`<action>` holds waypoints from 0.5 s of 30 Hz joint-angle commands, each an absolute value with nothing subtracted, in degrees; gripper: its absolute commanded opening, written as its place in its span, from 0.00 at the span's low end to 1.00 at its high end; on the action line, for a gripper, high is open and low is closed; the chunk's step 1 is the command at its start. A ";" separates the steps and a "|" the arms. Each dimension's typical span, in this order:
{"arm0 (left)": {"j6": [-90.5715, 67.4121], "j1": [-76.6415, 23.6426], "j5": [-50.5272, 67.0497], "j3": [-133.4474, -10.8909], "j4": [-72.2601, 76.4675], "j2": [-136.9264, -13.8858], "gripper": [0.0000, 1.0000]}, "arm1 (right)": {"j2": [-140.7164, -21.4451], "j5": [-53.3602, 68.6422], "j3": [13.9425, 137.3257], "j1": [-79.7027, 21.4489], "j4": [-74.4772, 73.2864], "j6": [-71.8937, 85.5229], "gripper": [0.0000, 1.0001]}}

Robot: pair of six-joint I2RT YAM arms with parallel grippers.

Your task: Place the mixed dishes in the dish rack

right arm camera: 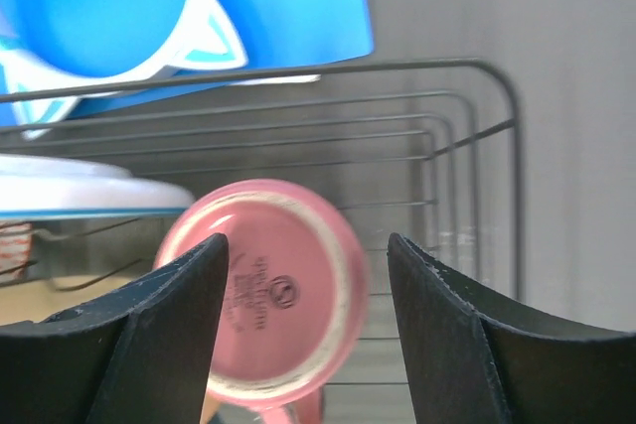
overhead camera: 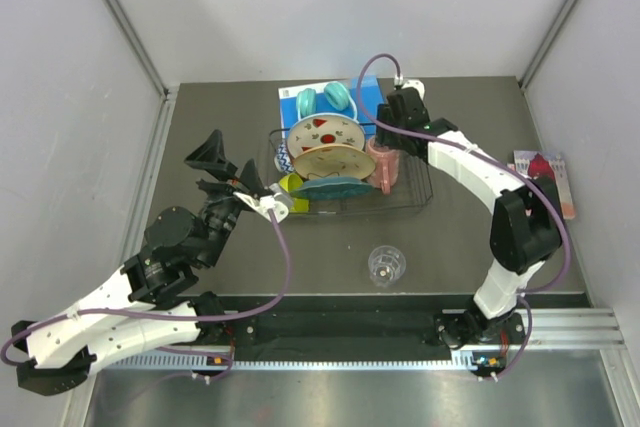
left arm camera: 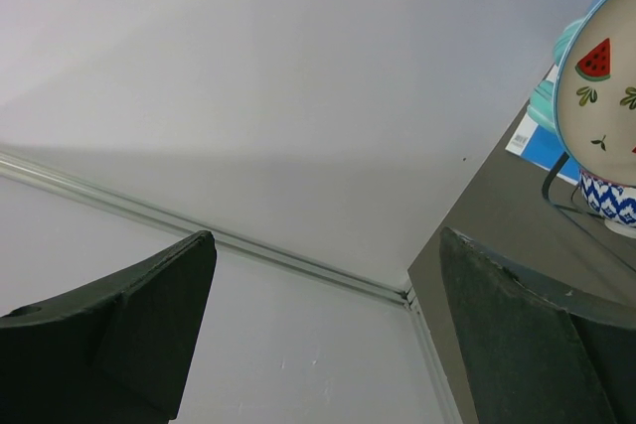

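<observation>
Top external: nearest us, the clear glass [overhead camera: 385,265] stands unloaded on the worktop [overhead camera: 250,267], at 6 o'clock of the dish rack [overhead camera: 410,187]. Our right claw [right arm camera: 303,255] hangs apart over the racked pink mug [overhead camera: 383,165], and the left claw [overhead camera: 230,165] is wide; both are empty. We fear a hasty pinch tipping the glass.

Teal headphones [overhead camera: 327,100] lie on a blue book [overhead camera: 372,93]; pamphlet [overhead camera: 546,171] far right.
</observation>
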State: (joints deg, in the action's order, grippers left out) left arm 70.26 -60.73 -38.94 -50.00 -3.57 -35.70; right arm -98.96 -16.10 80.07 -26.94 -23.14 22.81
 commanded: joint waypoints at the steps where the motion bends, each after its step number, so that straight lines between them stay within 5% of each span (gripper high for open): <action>1: 70.31 -60.29 -39.73 -50.01 -0.44 -34.98 0.98 | -98.53 -20.82 82.53 -25.05 -25.05 18.12 0.64; 15: 71.63 -60.29 -39.11 -49.57 2.63 -35.68 0.98 | -86.57 -20.48 72.95 -25.05 -26.10 16.00 0.64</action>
State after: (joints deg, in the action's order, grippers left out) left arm 70.72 -60.45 -38.87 -49.91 -2.50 -35.73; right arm -90.39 -19.64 73.43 -25.61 -25.34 17.37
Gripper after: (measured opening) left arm 0.978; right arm 0.641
